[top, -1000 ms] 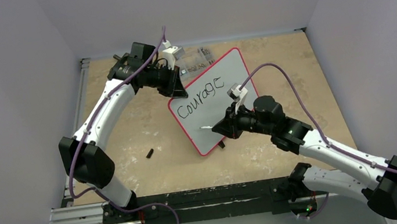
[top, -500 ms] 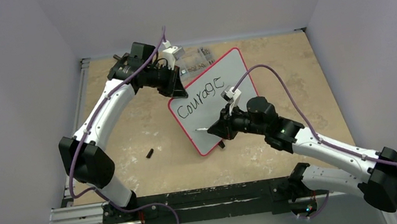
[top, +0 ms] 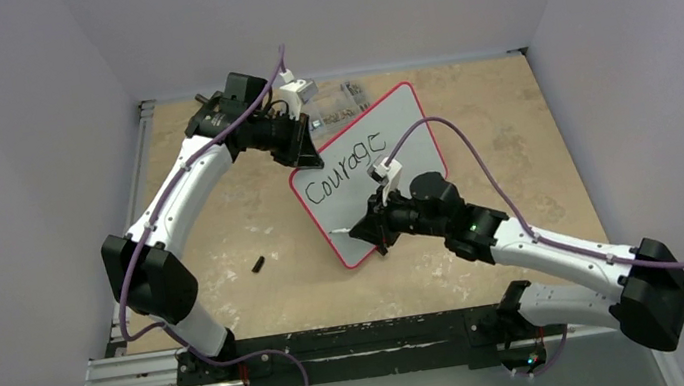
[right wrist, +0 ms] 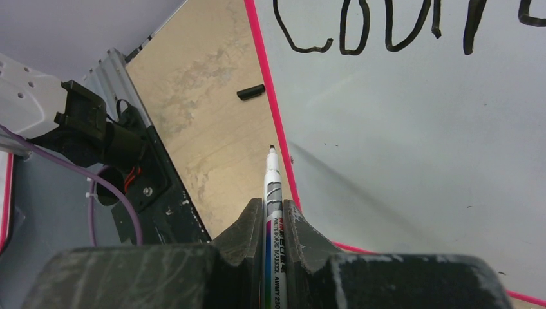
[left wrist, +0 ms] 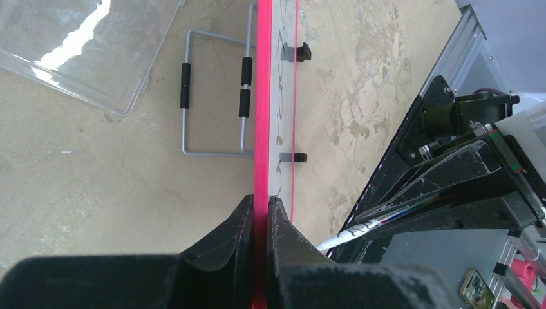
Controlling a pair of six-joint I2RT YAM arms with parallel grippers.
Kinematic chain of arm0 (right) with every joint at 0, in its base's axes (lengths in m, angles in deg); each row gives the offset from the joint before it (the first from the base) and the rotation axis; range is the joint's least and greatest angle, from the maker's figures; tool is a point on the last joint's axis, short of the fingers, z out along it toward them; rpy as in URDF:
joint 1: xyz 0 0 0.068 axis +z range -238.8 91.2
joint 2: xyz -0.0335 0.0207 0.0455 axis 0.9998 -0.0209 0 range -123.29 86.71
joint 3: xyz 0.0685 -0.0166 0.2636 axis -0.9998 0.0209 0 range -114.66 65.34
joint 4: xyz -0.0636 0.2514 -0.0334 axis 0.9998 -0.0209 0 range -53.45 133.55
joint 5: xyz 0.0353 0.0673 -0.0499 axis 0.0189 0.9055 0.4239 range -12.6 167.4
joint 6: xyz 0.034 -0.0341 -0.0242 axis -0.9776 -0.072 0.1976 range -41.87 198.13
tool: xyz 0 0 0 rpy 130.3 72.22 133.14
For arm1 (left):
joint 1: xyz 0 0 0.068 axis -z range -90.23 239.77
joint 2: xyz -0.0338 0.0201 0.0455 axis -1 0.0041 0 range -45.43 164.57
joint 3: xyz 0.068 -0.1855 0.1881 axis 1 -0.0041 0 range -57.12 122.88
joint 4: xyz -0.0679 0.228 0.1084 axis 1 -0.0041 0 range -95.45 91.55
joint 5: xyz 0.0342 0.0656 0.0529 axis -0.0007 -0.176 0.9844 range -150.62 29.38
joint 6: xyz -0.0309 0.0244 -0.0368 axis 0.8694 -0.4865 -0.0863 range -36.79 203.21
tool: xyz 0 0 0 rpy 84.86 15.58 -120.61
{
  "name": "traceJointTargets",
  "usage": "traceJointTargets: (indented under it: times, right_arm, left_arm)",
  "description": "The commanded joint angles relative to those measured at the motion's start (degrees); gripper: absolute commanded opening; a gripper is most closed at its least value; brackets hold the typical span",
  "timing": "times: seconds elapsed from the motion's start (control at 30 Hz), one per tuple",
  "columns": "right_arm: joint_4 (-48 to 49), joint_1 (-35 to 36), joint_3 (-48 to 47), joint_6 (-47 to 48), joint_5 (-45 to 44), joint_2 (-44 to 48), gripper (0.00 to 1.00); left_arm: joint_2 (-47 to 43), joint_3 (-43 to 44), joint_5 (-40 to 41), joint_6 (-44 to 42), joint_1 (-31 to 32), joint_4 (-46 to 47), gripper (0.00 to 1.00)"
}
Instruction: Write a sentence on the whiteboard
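- My right gripper (right wrist: 275, 206) is closed almost fully on a whiteboard marker (right wrist: 272, 187). The fingers press the barrel from both sides and the black tip points ahead, uncapped.
- From my right wrist the tip shows just outside the red-pink frame at the lower left side of the whiteboard (right wrist: 418, 129). I cannot tell whether it touches anything.
- My left gripper (left wrist: 261, 206) is clamped narrowly on the whiteboard's frame edge (left wrist: 261, 96), which I see edge-on.
- From above, the left gripper (top: 304, 153) holds the whiteboard (top: 345, 208) by its upper left corner and the right gripper (top: 370, 227) is at its lower left. The board sits in the middle of the table (top: 222, 230), turned at an angle.
- "Courage" is written in black across the board's upper part, and the rest of the face is white.
- Two small black feet (left wrist: 296, 156) stick out from the board's face side.
- A grey wire frame with black sleeves (left wrist: 185, 84) lies on the table behind the board.
- A clear plastic container (left wrist: 84, 45) lies beyond the wire frame. From above, the container (top: 337, 101) shows dark specks, too small to tell if they are inside.
- A small black piece (top: 258, 263), possibly the marker's cap, lies on the table left of the board.
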Motion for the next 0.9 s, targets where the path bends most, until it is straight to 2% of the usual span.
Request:
traceJointTargets:
  times: [0.0, 0.47, 0.87]
  right_arm:
    - [3.5, 0.8, -2.0, 0.5, -2.0, -0.6, 0.0]
    - [4.8, 0.9, -1.0, -0.2, -10.1, -3.4, 0.0]
    - [1.5, 0.9, -0.4, -1.4, -18.6, 0.0, 0.0]
  left_arm:
    - [0.7, 1.1, 2.5, -0.9, -0.4, 1.3, 0.0]
    - [0.7, 1.1, 2.4, -1.0, -0.4, 1.3, 0.0]
    - [0.8, 1.2, 2.5, -0.9, -0.4, 1.2, 0.0]
